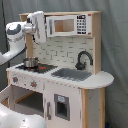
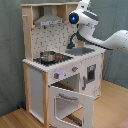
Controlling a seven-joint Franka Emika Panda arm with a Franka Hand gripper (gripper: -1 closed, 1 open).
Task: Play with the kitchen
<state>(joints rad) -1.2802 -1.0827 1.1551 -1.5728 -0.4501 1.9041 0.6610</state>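
Grey curtain hangs behind everything, and a wooden floor shows at the bottom of the second exterior view. On it stands the kitchen, a tall toy of pale wood and white panels, filling the middle of both exterior views.

Its oven door hangs open and swung out to the side. A small metal pot sits on the stovetop, beside the grey sink with its black faucet. Up top are the microwave and the range hood.

The arm's white head is up at the level of the top shelf, just beside the microwave's end in the first exterior view and near the hood in the second exterior view. The gripper cannot be made out well enough to tell whether it is wide, narrow or holding anything.

From here the risks look to be these:
- The head is so close to the upper cabinet that a sideways swing could knock the microwave or hood and rock the whole light toy.
- A drop straight down would probably meet the pot and push it off the stovetop.
- The sideways-opened oven door juts out and could be struck by the arm on a low pass, straining its hinge.
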